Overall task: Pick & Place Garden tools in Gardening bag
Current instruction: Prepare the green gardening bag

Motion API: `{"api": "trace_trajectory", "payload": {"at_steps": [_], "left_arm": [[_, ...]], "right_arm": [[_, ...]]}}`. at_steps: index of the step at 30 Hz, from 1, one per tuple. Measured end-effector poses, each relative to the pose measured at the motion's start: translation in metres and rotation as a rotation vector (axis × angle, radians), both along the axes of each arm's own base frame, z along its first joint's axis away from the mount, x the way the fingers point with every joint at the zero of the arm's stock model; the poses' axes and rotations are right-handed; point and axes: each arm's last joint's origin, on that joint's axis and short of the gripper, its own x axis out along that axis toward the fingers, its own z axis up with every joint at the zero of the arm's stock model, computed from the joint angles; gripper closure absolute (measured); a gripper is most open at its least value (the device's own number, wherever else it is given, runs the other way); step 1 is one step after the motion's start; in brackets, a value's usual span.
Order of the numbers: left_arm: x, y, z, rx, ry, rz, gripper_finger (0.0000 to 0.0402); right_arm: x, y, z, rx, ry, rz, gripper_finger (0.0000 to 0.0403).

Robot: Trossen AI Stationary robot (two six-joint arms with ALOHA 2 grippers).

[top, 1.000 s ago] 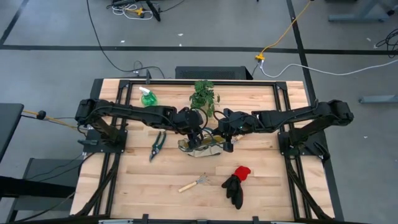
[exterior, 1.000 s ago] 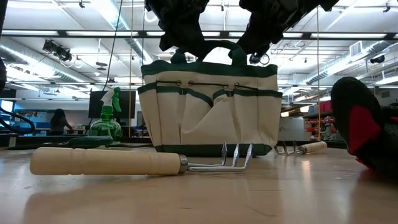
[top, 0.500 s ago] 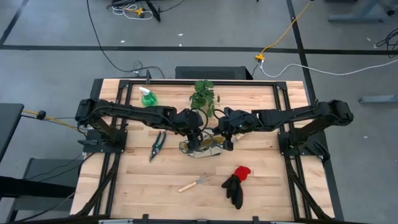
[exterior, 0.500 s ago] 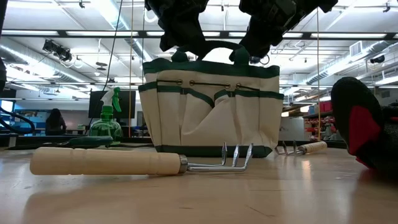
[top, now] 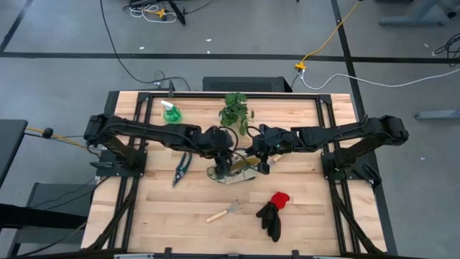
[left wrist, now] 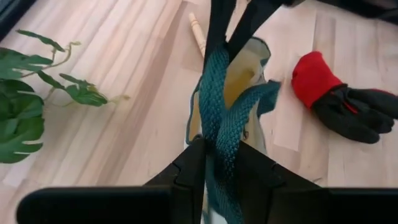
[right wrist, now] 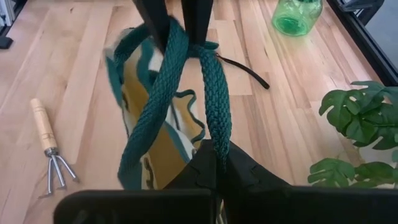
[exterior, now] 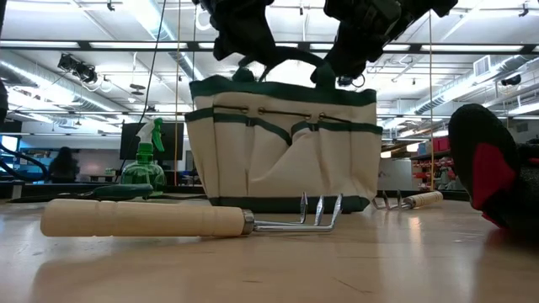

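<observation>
The gardening bag (top: 231,173), cream with green trim, stands on its bottom at the table's middle (exterior: 282,143). My left gripper (top: 223,157) and my right gripper (top: 261,160) hang over it, each shut on one green handle. A wooden-handled rake (top: 224,211) lies near the front edge. A second rake (exterior: 410,200) lies to the right of the bag. The red-and-black gloves (top: 273,213) lie at the near right, the shears (top: 182,167) left of the bag, and the green spray bottle (top: 171,113) at the far left. My left gripper pinches a green webbing handle (left wrist: 217,140) between its two fingers (left wrist: 189,168), coming slanting down from the table's left. The strap runs up from the bag's mouth and looks folded in the hold. The bag hangs below, with its bottom on the table. My right gripper pinches the other green handle (right wrist: 217,134) between its two fingers (right wrist: 249,174), slanting down from the table's right. The strap loops from the bag's rim up into the hold. The bag stays upright below it, resting on the table.
A potted green plant (top: 236,109) stands just behind the bag at the far middle. Bare wooden tabletop (top: 158,208) lies at the near left. The arms' black frames run along both side edges.
The bag's top rim on the left side has risen a little, drawn up by the handle in my left gripper. The bag's bottom has stayed on the table. Both grippers have stayed shut.
</observation>
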Motion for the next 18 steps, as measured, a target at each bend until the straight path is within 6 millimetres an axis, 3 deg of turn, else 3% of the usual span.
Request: {"api": "trace_trajectory", "payload": {"at_steps": [18], "left_arm": [[-0.0059,-0.0096,0.0072,0.005,-0.018,-0.025,0.0355]], "right_arm": [[-0.0002,0.0,-0.0002,0.006,0.002,-0.004,0.0399]]}}
